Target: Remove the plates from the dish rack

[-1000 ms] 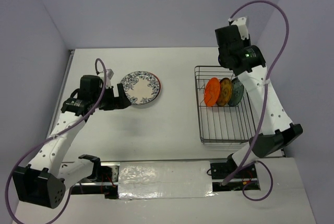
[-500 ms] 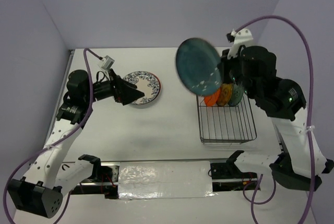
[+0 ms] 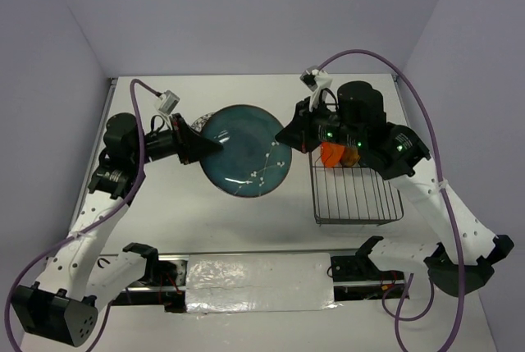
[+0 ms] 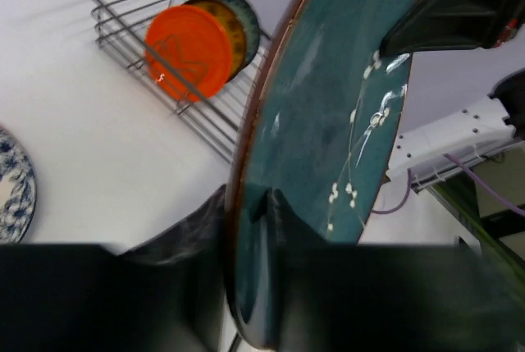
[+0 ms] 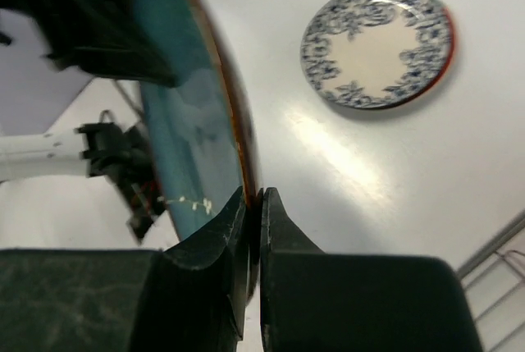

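Note:
A large dark teal plate (image 3: 246,151) hangs in the air over the middle of the table, held at both edges. My left gripper (image 3: 212,145) is shut on its left rim (image 4: 246,204). My right gripper (image 3: 287,137) is shut on the right rim (image 5: 253,196). The grey wire dish rack (image 3: 357,200) stands at the right. An orange plate (image 3: 330,153) stands upright in it, with two more plates (image 4: 242,28) behind it. The white floral plate (image 5: 377,44) lies flat on the table, mostly hidden under the teal plate in the top view.
Walls close the table in at the back and on both sides. Both arm bases and a taped strip (image 3: 258,282) line the near edge. Purple cables (image 3: 385,61) loop above the right arm.
My right arm lifted the dark teal plate out of the rack and carried it left to the table's middle. My left gripper rose from beside the floral plate and closed on the plate's left rim.

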Tool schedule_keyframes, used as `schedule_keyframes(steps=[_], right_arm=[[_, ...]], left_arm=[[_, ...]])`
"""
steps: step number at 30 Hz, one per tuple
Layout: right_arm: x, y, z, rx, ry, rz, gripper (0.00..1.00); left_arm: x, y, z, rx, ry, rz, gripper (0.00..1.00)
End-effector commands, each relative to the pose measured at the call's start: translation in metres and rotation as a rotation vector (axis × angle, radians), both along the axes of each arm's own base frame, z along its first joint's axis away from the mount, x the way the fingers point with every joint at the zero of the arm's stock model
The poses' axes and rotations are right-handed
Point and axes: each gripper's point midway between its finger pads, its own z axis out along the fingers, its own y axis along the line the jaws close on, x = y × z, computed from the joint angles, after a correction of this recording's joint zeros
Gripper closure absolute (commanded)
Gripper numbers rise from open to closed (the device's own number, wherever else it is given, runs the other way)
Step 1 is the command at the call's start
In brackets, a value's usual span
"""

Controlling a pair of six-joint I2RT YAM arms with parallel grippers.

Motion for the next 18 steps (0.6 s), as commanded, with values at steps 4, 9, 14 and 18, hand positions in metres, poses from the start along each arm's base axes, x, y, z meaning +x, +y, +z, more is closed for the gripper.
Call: schedule_keyframes(steps=[4, 9, 14, 18], right_arm=[[0.017, 0.02, 0.078, 0.263, -0.17, 0.006, 0.52], [0.056, -0.064, 0.041, 0.175, -0.113, -0.466, 0.0], [0.054, -0.129, 0.03, 0.128, -0.149, -0.666, 0.0], [0.045, -0.142, 0.019, 0.045, -0.164, -0.673, 0.0]], left_arm=[[0.005, 0.0, 0.017, 0.0, -0.065, 0.014, 1.0], [0.077, 0.057, -0.015, 0.083, 0.199, 0.544, 1.0], [0.135, 0.089, -0.059, -0.012, 0.516, 0.659, 1.0], [0.173, 0.088, -0.068, -0.077, 0.564, 0.626, 1.0]])
